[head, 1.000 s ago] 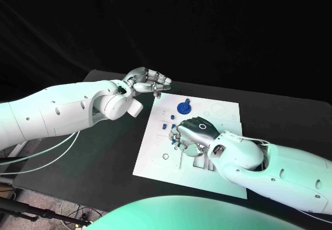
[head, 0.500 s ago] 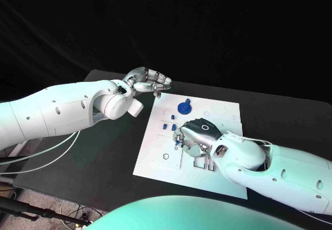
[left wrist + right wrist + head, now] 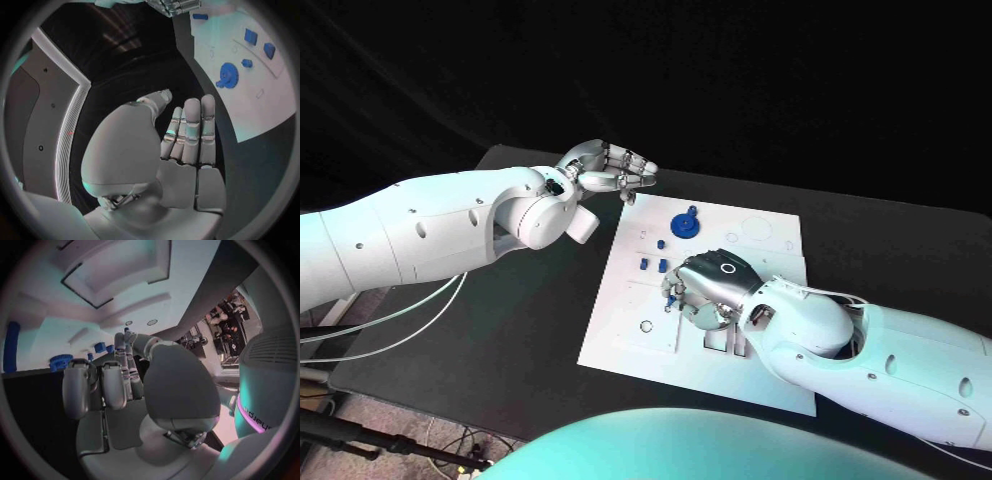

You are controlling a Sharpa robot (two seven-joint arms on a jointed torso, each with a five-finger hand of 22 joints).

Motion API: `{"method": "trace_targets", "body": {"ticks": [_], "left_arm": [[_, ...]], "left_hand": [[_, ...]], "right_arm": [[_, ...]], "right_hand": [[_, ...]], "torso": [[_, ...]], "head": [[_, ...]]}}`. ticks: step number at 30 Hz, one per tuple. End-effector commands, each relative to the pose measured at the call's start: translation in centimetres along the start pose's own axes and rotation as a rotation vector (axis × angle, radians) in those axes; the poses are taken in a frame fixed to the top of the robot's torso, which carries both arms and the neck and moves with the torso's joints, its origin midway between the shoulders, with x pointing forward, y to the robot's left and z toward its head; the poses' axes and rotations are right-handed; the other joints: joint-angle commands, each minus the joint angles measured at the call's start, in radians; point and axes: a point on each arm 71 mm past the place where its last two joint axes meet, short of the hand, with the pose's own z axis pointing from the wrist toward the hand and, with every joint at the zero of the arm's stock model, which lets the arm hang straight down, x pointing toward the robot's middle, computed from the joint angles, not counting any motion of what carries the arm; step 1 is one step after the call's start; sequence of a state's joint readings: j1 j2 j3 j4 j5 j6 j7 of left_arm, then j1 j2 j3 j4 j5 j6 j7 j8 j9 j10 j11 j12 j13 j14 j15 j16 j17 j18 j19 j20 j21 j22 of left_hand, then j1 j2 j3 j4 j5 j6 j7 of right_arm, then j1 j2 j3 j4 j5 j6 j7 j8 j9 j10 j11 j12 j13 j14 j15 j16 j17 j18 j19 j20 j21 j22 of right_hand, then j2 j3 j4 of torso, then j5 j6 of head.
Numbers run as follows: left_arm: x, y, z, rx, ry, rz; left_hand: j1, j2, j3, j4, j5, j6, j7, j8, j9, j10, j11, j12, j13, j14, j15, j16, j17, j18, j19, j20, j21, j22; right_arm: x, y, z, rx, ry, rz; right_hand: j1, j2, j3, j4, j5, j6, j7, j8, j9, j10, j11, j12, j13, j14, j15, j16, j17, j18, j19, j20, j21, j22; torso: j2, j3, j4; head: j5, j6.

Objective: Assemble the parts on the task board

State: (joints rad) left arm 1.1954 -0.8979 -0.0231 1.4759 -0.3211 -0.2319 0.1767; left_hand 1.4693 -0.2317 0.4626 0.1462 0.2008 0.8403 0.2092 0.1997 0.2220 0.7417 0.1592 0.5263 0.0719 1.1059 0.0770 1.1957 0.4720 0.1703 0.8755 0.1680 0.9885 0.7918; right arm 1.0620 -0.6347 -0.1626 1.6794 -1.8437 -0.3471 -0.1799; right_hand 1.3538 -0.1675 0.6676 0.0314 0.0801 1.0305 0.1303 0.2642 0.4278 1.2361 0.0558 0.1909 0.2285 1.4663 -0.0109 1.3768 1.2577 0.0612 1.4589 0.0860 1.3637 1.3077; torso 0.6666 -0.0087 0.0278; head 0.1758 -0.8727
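Note:
The white task board (image 3: 629,335) lies in the middle of the black table. A blue gear (image 3: 685,224) stands on its far part, with three small blue parts (image 3: 655,265) nearer me. My right hand (image 3: 705,288) is low over the board's middle, fingers curled down, and a small blue part (image 3: 671,297) sits pinched at its fingertips (image 3: 127,330). My left hand (image 3: 607,170) hovers over the table by the board's far left corner and holds nothing, its fingers (image 3: 187,132) lying side by side. The left wrist view shows the gear (image 3: 228,76) and several blue parts (image 3: 250,36).
The board has empty slots and cutouts near its front (image 3: 718,340) and a round outline at the far right (image 3: 756,228). Black table (image 3: 488,330) runs around the board on all sides. My right forearm (image 3: 877,355) covers part of the board's right edge.
My right hand has shifted slightly to the right over the board's middle, still low with curled fingers. The left hand has stayed where it was.

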Motion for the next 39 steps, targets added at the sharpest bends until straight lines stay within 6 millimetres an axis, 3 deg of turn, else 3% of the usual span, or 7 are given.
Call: {"method": "trace_targets", "body": {"ticks": [1,11,39], "left_arm": [[0.13,-0.18,0.04,0.01,0.01,-0.01],[0.09,-0.18,-0.01,0.006,0.013,-0.01],[-0.02,-0.12,-0.06,-0.003,0.021,-0.011]], "left_hand": [[0.002,-0.005,0.001,0.002,0.005,0.005,0.008,0.002,-0.001,-0.007,0.0,0.004,-0.001,-0.008,0.002,0.004,-0.002,0.013,0.003,0.006,-0.004,-0.001],[0.002,-0.005,0.002,0.003,0.005,0.006,0.008,0.003,-0.001,-0.008,0.0,0.004,-0.001,-0.009,0.002,0.005,-0.002,0.013,0.003,0.006,-0.004,-0.001],[0.001,-0.006,0.002,0.004,0.004,0.007,0.008,0.003,-0.001,-0.01,0.0,0.005,-0.001,-0.009,0.003,0.005,-0.003,0.013,0.002,0.006,-0.005,-0.001]], "right_arm": [[0.32,0.17,0.03,-0.013,0.019,-0.01],[0.88,0.51,0.09,-0.018,0.033,-0.001],[0.94,0.34,-0.17,0.0,0.024,-0.024]], "right_hand": [[0.002,0.009,0.0,-0.003,0.003,0.007,0.001,0.006,0.002,0.006,0.0,-0.001,0.001,0.04,-0.008,0.005,0.001,-0.014,0.009,0.0,0.005,0.155],[0.002,0.009,0.0,-0.003,0.003,0.007,0.001,0.006,0.002,0.006,0.0,-0.001,0.001,0.04,-0.008,0.005,0.001,-0.014,0.009,0.0,0.005,0.155],[-0.002,0.009,-0.002,-0.004,0.003,0.006,0.001,0.006,0.003,0.006,0.001,-0.003,0.002,0.04,-0.008,0.004,0.0,-0.014,0.008,0.0,0.004,0.154]], "torso": [[-0.001,-0.0003,0.0001],[0.001,-0.0018,-0.0012],[-0.001,0.0008,-0.0003]], "head": [[0.001,0.0],[0.0,0.0],[0.003,0.0]]}}
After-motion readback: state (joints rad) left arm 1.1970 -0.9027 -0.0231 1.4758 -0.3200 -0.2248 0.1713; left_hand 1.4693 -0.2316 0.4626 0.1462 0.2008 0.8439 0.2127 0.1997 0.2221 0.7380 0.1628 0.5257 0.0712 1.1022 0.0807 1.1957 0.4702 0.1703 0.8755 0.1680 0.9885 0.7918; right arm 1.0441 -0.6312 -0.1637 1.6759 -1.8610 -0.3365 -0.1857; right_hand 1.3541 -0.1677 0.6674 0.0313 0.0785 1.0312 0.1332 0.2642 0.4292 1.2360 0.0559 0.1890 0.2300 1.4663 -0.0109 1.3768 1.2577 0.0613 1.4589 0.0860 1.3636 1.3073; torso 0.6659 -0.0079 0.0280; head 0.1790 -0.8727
